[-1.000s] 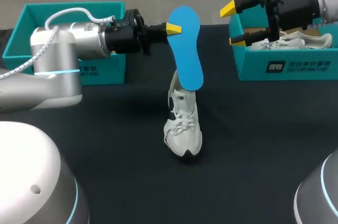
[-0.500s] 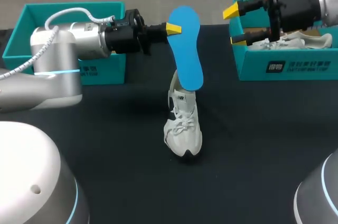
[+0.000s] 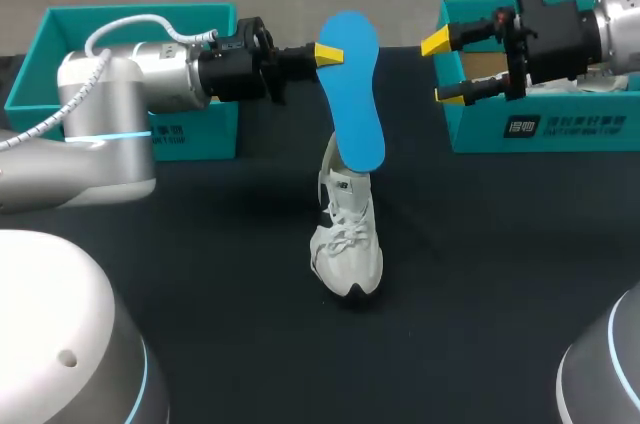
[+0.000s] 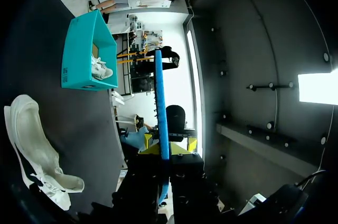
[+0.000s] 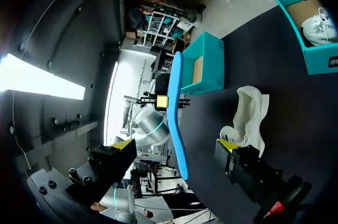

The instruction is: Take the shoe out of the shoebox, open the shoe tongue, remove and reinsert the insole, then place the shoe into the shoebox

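Our left pincer (image 3: 328, 52) pinches the far end of the blue insole (image 3: 358, 94). It is held nearly flat from 12 to 6 o'clock, near end above the shoe (image 3: 345, 234). Our right pincer (image 3: 441, 69), spread, sits at 3 o'clock.

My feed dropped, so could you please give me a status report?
Left gripper shut on the blue insole, nearly flat above the shoe. Right gripper open, empty, by the right shoebox. Shoe on the table, nothing blocking it.
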Motion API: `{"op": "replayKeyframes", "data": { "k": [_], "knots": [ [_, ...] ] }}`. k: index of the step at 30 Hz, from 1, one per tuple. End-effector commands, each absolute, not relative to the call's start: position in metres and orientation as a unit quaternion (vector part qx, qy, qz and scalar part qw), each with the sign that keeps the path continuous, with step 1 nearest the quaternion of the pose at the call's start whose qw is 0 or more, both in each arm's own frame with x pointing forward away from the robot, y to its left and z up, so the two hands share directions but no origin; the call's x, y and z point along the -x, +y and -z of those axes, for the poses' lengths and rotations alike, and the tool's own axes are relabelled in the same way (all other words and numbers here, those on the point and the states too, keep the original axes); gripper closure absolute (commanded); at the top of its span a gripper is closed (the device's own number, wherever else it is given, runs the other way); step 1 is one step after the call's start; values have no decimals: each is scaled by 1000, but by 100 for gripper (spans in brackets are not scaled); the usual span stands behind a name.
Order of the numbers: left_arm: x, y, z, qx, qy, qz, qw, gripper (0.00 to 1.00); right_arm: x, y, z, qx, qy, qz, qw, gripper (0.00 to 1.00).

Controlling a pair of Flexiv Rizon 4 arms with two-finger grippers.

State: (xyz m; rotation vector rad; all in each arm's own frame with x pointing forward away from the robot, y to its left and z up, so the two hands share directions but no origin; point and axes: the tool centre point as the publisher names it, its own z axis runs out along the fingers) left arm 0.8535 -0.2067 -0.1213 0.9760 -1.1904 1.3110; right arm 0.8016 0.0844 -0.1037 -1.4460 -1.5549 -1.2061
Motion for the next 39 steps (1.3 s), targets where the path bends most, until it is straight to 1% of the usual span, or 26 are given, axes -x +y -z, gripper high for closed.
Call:
{"op": "replayKeyframes", "data": {
  "k": [1,11,15,31,33,37,39],
  "knots": [
    [-854,-208,121,-409,-499,-549,531,100,-797,82,107,561,-594,469,336,0],
    [-854,-208,121,-409,-499,-549,531,100,-798,79,115,539,-570,506,360,0],
    [-854,-208,121,-409,-499,-549,531,100,-799,78,113,541,-567,513,351,0],
    [-854,-208,121,-409,-499,-549,531,100,-799,78,113,541,-567,513,351,0],
    [-855,-206,119,-392,-513,-560,519,100,-799,78,113,541,-567,513,351,0],
    [-858,-205,112,-360,-567,-570,473,100,-799,78,113,541,-567,513,351,0],
    [-859,-205,108,-354,-613,-561,430,100,-799,78,113,541,-567,513,351,0]
  ]
}}
